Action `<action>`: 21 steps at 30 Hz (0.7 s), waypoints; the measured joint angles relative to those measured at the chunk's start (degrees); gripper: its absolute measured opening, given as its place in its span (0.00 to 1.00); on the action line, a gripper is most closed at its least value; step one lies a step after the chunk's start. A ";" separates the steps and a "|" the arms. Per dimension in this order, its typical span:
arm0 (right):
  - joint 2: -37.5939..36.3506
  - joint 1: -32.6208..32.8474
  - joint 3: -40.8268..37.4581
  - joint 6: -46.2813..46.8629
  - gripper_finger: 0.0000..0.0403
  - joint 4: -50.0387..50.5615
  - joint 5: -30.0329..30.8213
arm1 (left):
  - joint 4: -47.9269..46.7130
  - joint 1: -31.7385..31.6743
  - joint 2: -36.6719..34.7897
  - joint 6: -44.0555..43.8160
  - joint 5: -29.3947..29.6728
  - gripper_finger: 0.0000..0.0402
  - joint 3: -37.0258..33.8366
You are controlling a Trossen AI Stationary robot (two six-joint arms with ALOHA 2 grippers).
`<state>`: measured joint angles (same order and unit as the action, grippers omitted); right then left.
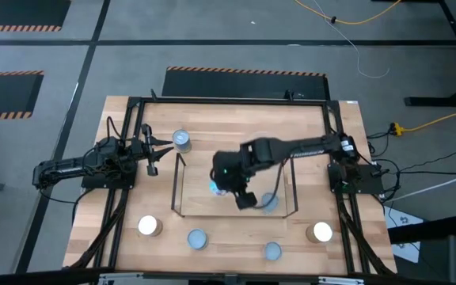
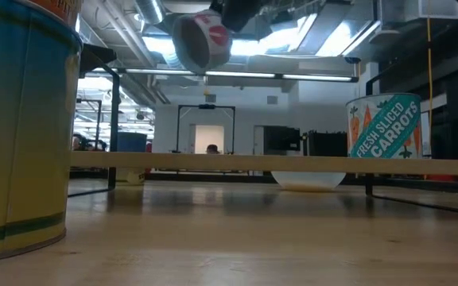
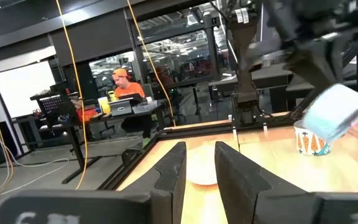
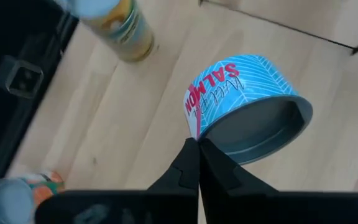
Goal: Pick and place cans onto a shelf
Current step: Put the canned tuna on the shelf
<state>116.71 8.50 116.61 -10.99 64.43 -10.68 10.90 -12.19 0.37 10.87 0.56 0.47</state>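
We see the right claw (image 1: 226,187) out over the middle of the table (image 1: 236,119), inside the outline of the black wire shelf (image 1: 236,215) in the overhead frame. Its fingers are pressed tight together, pinching the rim of a blue salmon can (image 4: 244,112), which hangs tilted in the air; in the table-level frame that can (image 2: 201,38) sits at top centre, clear of the wood.

The left claw (image 1: 155,149) waits at the left of the overhead frame, its fingers (image 3: 169,171) slightly spread and holding nothing.

One silver-topped can (image 1: 181,140) stands just right of the left claw. Along the bottom of the overhead frame stand four more: a white-topped can (image 1: 149,226), a pale blue one (image 1: 197,238), another (image 1: 272,251), and a white-topped one (image 1: 321,232). A carrots can (image 2: 384,127) stands at the right of the table-level frame.
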 joint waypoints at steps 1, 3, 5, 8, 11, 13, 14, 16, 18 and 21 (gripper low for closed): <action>0.00 0.77 -0.52 -0.94 0.00 0.16 0.93 | 0.00 0.00 -0.01 0.00 0.00 0.19 0.00; 0.04 2.11 -1.52 -1.55 0.00 0.59 2.51 | 0.00 0.00 0.01 0.00 0.00 0.19 0.00; 0.02 3.01 -2.76 -1.61 0.00 0.45 3.54 | -0.02 0.00 0.00 0.00 0.00 0.19 0.00; 0.07 3.62 -4.93 -1.57 0.00 1.25 3.61 | -0.07 0.00 0.00 0.01 0.00 0.19 0.00; 0.07 3.82 -7.33 -1.67 0.00 0.40 3.64 | -0.13 0.00 0.00 0.00 0.00 0.19 0.00; 0.08 3.83 -9.28 -1.59 0.00 -0.41 3.68 | -0.15 0.00 -0.01 0.00 0.00 0.19 0.00; 0.09 3.83 -10.05 -1.59 0.00 -0.99 3.72 | -0.15 0.00 0.01 0.00 0.00 0.19 0.00; 0.04 3.83 -11.94 -1.58 0.00 -3.72 3.70 | -0.15 0.00 0.00 0.00 0.00 0.19 0.00; 0.06 3.83 -13.65 -1.57 0.00 -5.39 3.70 | -0.16 0.00 0.00 0.00 0.00 0.19 0.00; 0.07 3.83 -15.55 -1.58 0.00 -8.30 3.59 | -0.17 0.00 0.00 0.01 0.00 0.19 0.00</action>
<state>116.77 12.34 101.06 -12.57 56.13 -7.08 10.72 -12.19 0.37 10.88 0.56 0.47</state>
